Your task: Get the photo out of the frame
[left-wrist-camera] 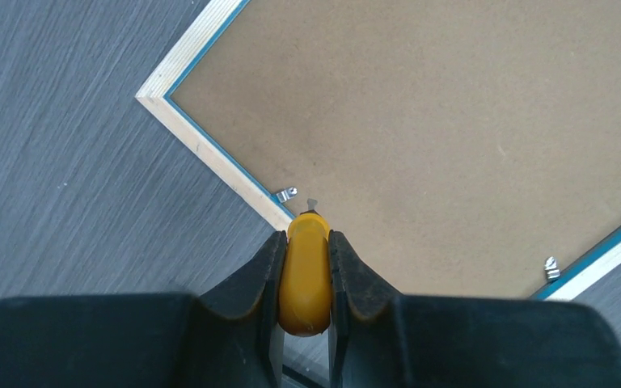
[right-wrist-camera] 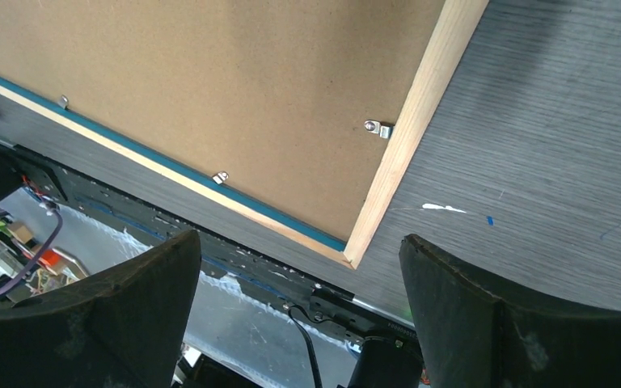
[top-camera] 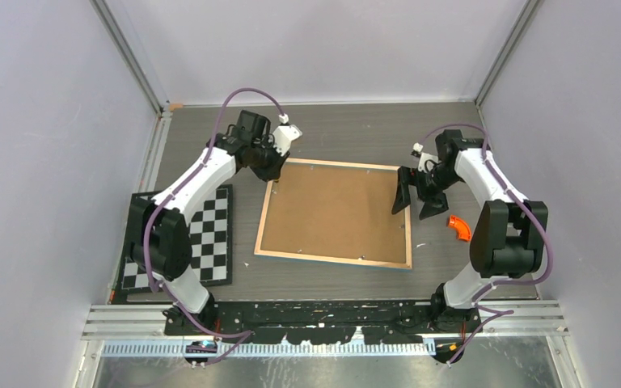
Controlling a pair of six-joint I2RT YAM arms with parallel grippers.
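Observation:
The frame (top-camera: pixel 333 212) lies face down on the table, brown fibreboard back up, with a light wood rim. The photo is hidden under the back. My left gripper (top-camera: pixel 271 172) is at the frame's far left corner, shut on a yellow-handled tool (left-wrist-camera: pixel 306 271). The tool's small metal tip is held above the back just inside the rim, beside a metal tab (left-wrist-camera: pixel 287 193). My right gripper (top-camera: pixel 416 198) is open and empty, hovering at the frame's right edge. The right wrist view shows the frame's back (right-wrist-camera: pixel 210 81) and a tab (right-wrist-camera: pixel 378 128) below the open gripper (right-wrist-camera: pixel 299 238).
A black-and-white checkerboard (top-camera: pixel 202 238) lies left of the frame, under the left arm. A small orange piece (top-camera: pixel 458 228) lies to the right of the frame near the right arm. Grey walls close in three sides. More tabs sit along the frame's edges (left-wrist-camera: pixel 551 267).

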